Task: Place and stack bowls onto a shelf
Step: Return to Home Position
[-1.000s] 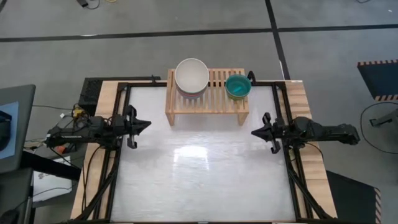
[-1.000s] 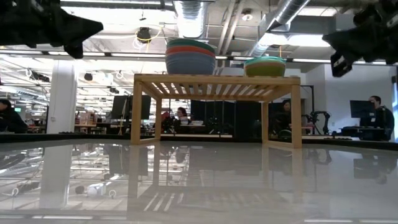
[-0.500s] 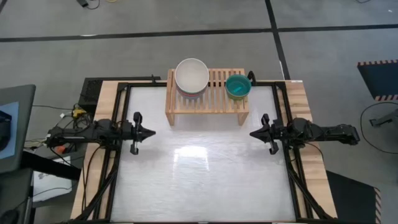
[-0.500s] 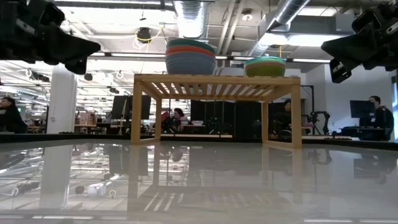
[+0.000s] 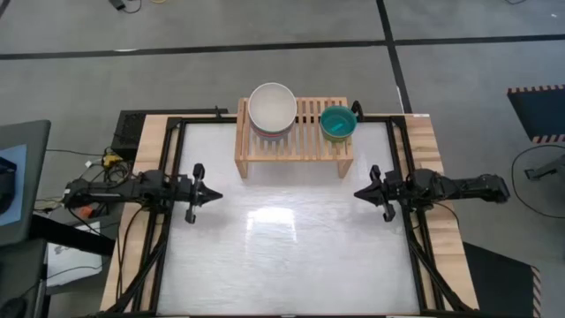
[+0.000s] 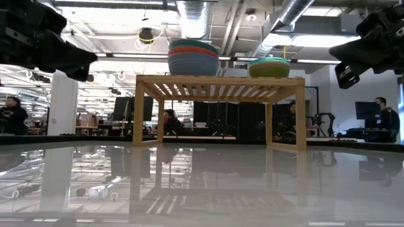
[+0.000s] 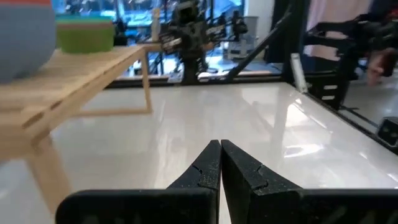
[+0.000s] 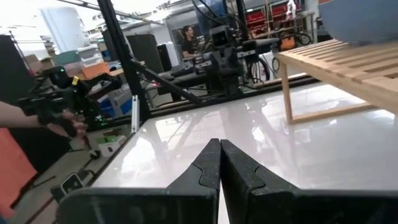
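So, where are the bowls found?

Two stacks are seen on the shelf (image 5: 305, 124), which is set at the middle of the far edge of the desk (image 5: 291, 256), its long axis along that edge. The large stack, topped by a cream-white bowl (image 5: 272, 108), sits toward the shelf's left end. The small stack, topped by a cyan bowl (image 5: 338, 122), sits at its right end.

And the arms?

The left end effector (image 5: 207, 192) is held by the desk's left edge and the right end effector (image 5: 362, 192) by its right edge. Their tips face inward, fingers pressed together, nothing held. The shelf lies toward the far edge from both, well apart, so a retreat is judged unobstructed.
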You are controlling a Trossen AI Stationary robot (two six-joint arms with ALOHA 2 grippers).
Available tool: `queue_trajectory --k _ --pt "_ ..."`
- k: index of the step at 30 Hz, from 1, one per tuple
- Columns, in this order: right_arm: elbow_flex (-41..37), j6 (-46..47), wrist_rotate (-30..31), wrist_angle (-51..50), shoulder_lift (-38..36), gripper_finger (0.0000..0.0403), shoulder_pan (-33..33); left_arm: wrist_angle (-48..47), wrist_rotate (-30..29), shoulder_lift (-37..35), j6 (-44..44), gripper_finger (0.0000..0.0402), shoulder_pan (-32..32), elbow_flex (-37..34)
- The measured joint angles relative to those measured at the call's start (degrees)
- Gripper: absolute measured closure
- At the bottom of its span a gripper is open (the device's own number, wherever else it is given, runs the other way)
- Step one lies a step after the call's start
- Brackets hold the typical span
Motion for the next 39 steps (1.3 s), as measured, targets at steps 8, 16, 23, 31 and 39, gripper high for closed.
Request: queue_trajectory --k 8,16,23,31,39 --pt "-0.04 0.15 0.02 -0.39 -0.02 0.0372 2.40 -0.67 -3.89 2.34 -2.90 0.0401 0.02 -0.04" --pt "-0.07 0.13 0.04 -0.66 -0.02 0.0372 2.65 -0.66 -3.86 2.32 -2.99 0.0401 0.02 -0.07" --pt "-0.09 0.04 0.07 -0.72 -0.02 0.0372 2.65 -0.66 -3.85 2.32 -2.99 0.0402 0.02 -0.11" --pt "-0.09 0.01 0.07 -0.77 -0.02 0.0371 2.65 -0.66 -3.86 2.32 -2.99 0.0401 0.02 -0.11" --pt "-0.13 0.02 0.07 -0.79 -0.02 0.0371 2.65 -0.66 -3.86 2.32 -2.99 0.0401 0.02 -0.13"
